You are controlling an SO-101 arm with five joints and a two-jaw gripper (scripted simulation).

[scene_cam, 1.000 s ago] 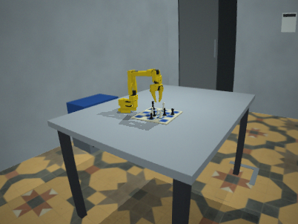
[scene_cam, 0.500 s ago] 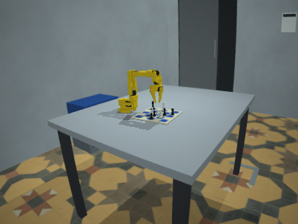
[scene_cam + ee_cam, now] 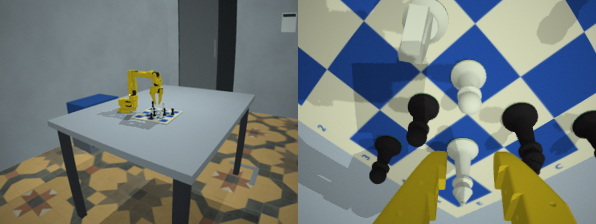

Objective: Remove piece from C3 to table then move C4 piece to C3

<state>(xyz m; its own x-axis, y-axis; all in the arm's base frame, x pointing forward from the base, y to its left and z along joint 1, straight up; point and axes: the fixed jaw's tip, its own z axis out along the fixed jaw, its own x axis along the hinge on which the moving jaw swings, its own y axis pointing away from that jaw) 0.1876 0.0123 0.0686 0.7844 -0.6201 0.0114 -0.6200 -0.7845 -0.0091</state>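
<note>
The small blue-and-cream chessboard (image 3: 157, 116) lies on the grey table in front of my yellow arm. My gripper (image 3: 156, 97) hangs above the board, wide open and empty. In the wrist view the fingertips frame a white bishop (image 3: 460, 169) that stands on a blue square below them, untouched. Beyond it stand a white pawn (image 3: 467, 86) and a taller white piece (image 3: 421, 26). Black pawns stand at the left and centre left, a black bishop at the right (image 3: 524, 132), with one more black piece at the right edge (image 3: 587, 125). I can read some of the square labels.
The arm's base (image 3: 127, 104) sits just left of the board. A blue box (image 3: 90, 101) stands behind the table's left side. The board's edge runs close to the fingertips in the wrist view.
</note>
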